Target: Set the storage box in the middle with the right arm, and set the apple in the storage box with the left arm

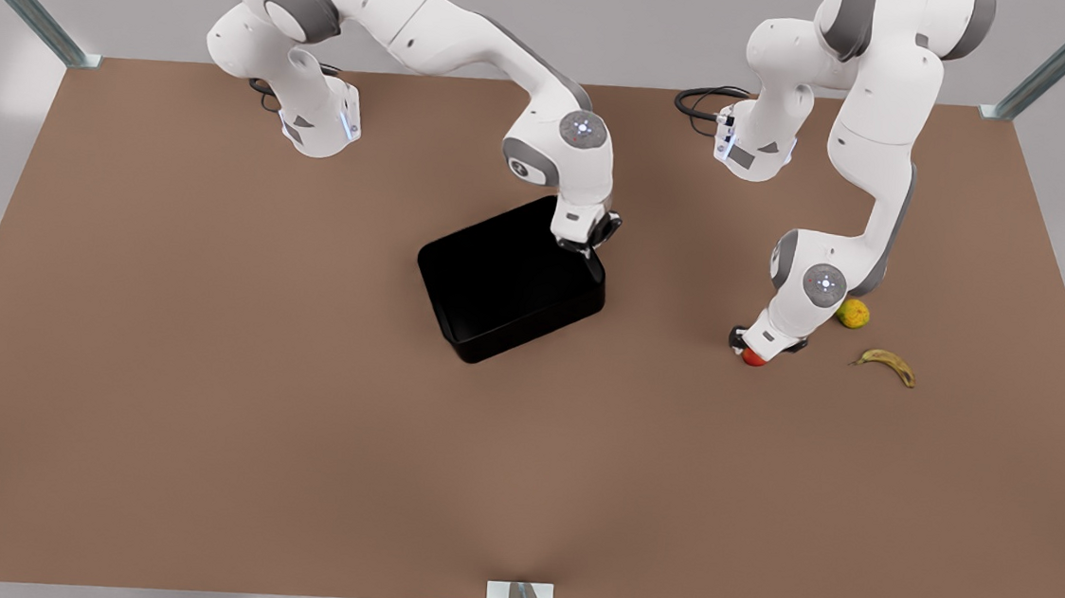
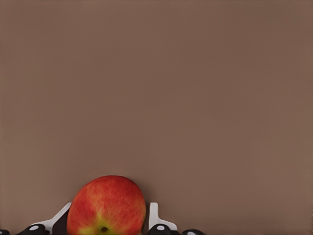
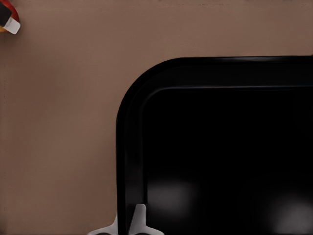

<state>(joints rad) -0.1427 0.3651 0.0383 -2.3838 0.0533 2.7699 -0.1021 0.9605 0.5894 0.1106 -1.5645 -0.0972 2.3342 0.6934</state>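
The glossy black storage box sits near the table's middle, turned at an angle. My right gripper is at the box's far corner on the front view's right, shut on its wall, with one pad inside the wall. The red apple with its yellowish patch rests on the table at the front view's right. My left gripper is low over the apple, and its white pads stand open on both sides of the fruit.
A yellow-green round fruit lies just behind the left arm's wrist, and a banana lies to its right. Both arm bases stand at the table's far edge, with black cables beside one.
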